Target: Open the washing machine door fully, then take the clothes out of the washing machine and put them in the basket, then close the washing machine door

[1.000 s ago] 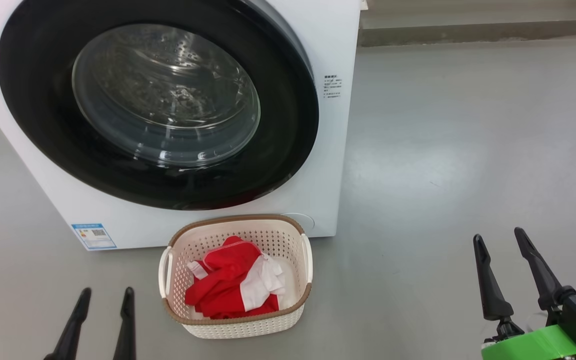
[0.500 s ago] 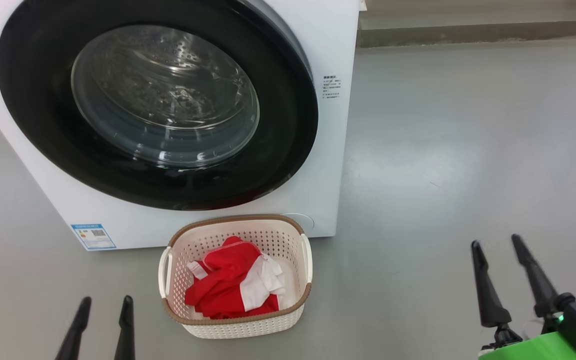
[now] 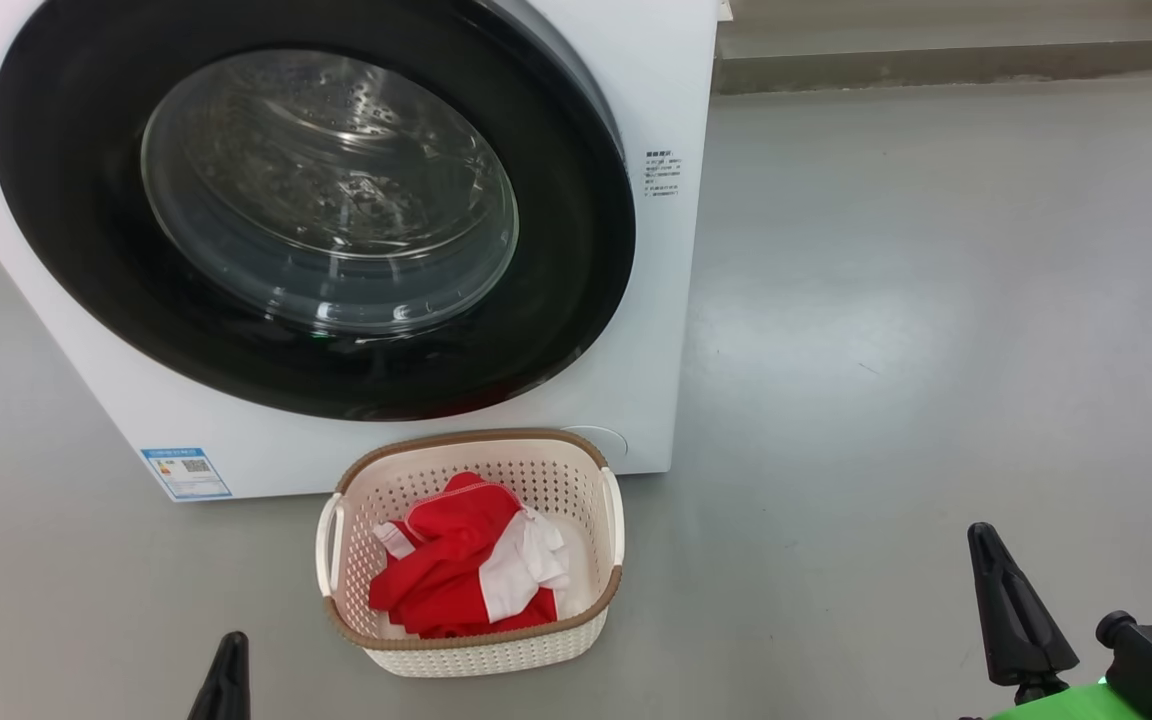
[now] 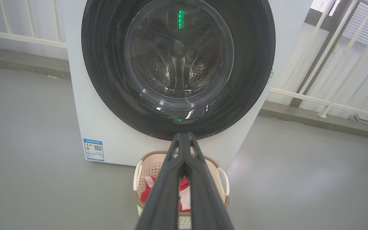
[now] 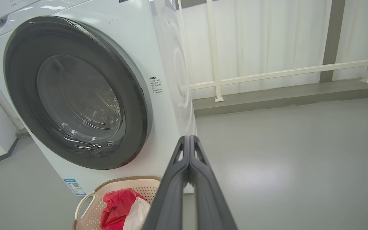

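Observation:
The white washing machine (image 3: 666, 250) fills the upper left of the head view, and its black-rimmed washing machine door (image 3: 576, 300) lies flat against the front. Behind the glass I see bare steel drum. On the floor in front stands the cream basket (image 3: 476, 655), and the red and white clothes (image 3: 466, 570) lie in it. My left gripper (image 4: 184, 135) sits low, to the left of the basket, fingers pressed together with nothing between them. My right gripper (image 5: 188, 138) hangs over bare floor to the basket's right, shut and empty.
Grey floor (image 3: 936, 300) stretches wide to the right of the machine. A white railing (image 5: 267, 72) and a low grey kerb (image 3: 936, 65) run along the back. A blue label (image 3: 186, 472) marks the machine's lower left corner.
Both grippers have closed from wide open and dropped lower in the head view. The machine, basket and clothes have not moved.

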